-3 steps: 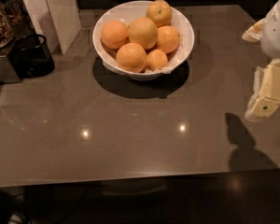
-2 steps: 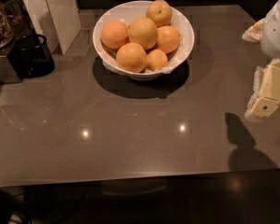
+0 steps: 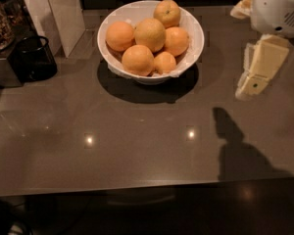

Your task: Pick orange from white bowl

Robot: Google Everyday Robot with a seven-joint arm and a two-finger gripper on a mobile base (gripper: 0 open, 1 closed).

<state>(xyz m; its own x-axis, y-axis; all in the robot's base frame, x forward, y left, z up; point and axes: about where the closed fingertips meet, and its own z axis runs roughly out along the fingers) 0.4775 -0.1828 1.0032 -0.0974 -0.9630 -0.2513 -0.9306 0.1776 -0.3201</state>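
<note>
The white bowl [image 3: 195, 47] stands at the back middle of the dark grey table. It holds several oranges. The orange [image 3: 150, 34], the largest and palest of them, lies in the middle of the pile with deeper-orange fruits around it. A smaller one [image 3: 167, 12] sits at the bowl's far rim. My gripper [image 3: 250, 86] hangs over the table to the right of the bowl, apart from it, pointing down and to the left, with nothing seen in it. Its white wrist housing [image 3: 279, 9] is at the top right.
A small black cup [image 3: 35, 58] stands at the left, beside a metal appliance [image 3: 2, 48]. A white upright panel [image 3: 56, 13] stands behind them. The arm's shadow [image 3: 235, 151] falls at the front right. The table's front edge [image 3: 137, 187] runs along the bottom.
My gripper has moved left and towards the back, nearer to the bowl. The bowl and the oranges have not moved.
</note>
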